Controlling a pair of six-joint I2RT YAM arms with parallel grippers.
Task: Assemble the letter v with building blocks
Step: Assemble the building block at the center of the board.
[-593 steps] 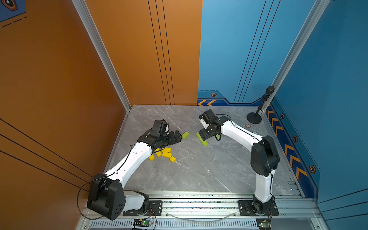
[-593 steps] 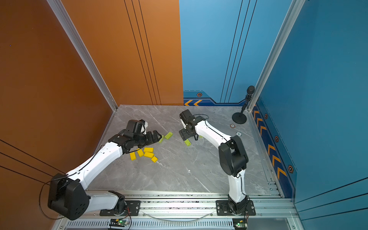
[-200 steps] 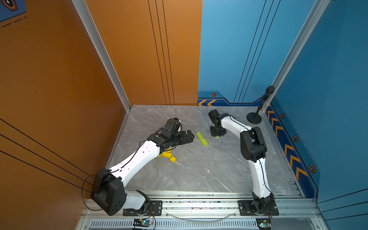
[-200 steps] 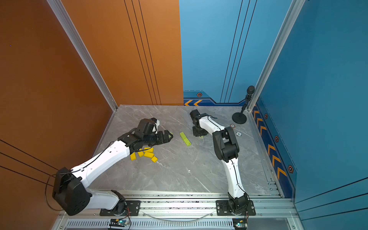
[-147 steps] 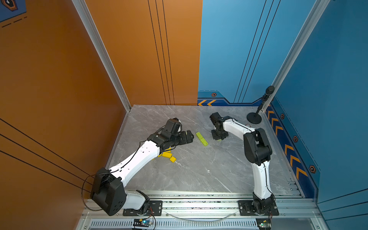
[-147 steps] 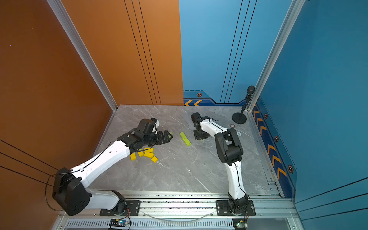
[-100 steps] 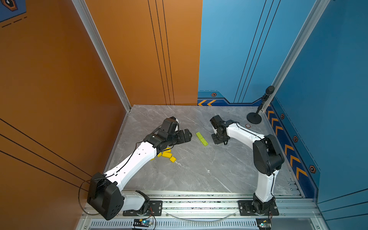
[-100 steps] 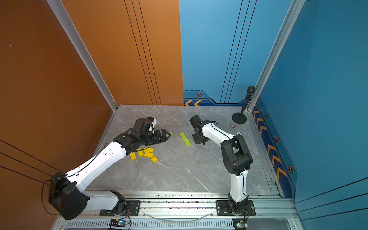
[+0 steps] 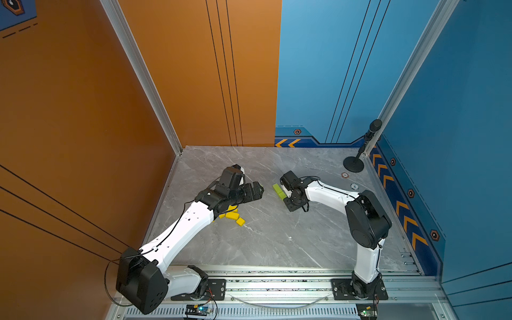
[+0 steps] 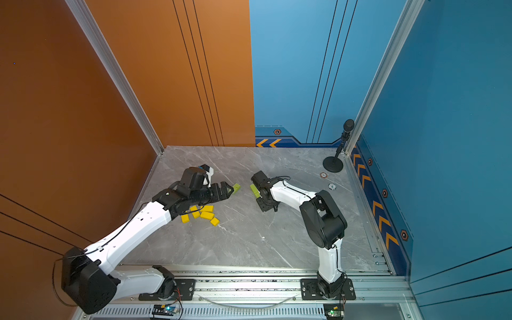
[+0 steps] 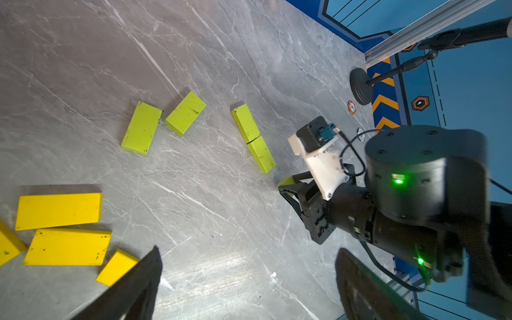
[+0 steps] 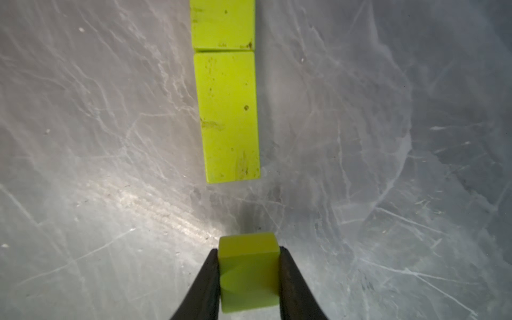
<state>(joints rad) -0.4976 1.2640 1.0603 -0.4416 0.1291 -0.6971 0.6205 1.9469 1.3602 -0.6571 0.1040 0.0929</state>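
Yellow blocks [image 10: 207,215] cluster beside the left arm [image 10: 133,227], a green block [image 10: 236,187] beyond.

5 green blocks [image 11: 141,127], 5 yellow blocks [image 11: 58,211]

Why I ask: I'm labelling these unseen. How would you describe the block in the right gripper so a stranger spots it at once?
On the marble table, find the right arm, nearer the microphone stand. The right gripper sits short of two green bricks laid end to end. The block is the stubby green one pinched between its black fingers, the only one held.
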